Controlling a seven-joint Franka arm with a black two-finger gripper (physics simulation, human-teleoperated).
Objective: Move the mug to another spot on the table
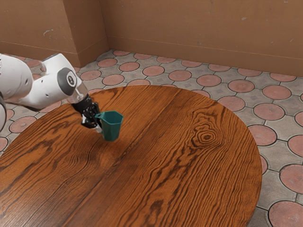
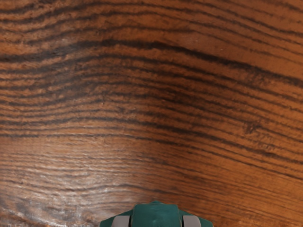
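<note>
A teal mug (image 1: 111,126) stands upright over the left part of the round wooden table (image 1: 189,156). My black gripper (image 1: 96,121) comes in from the exterior view's left and is shut on the mug's left side, at its handle. Whether the mug's base touches the wood or hangs just above it, I cannot tell. In the wrist view a teal part of the mug (image 2: 156,215) sits right under my hand, with a grey finger pad (image 2: 122,221) pressed against each side of it. Bare wood grain lies beyond it.
The table's edge curves round at the exterior view's right (image 1: 258,156) and at the back (image 1: 156,87). Beyond it lies a tiled floor (image 1: 265,104) and brown walls (image 1: 189,23). The wood to the right of the mug is bare.
</note>
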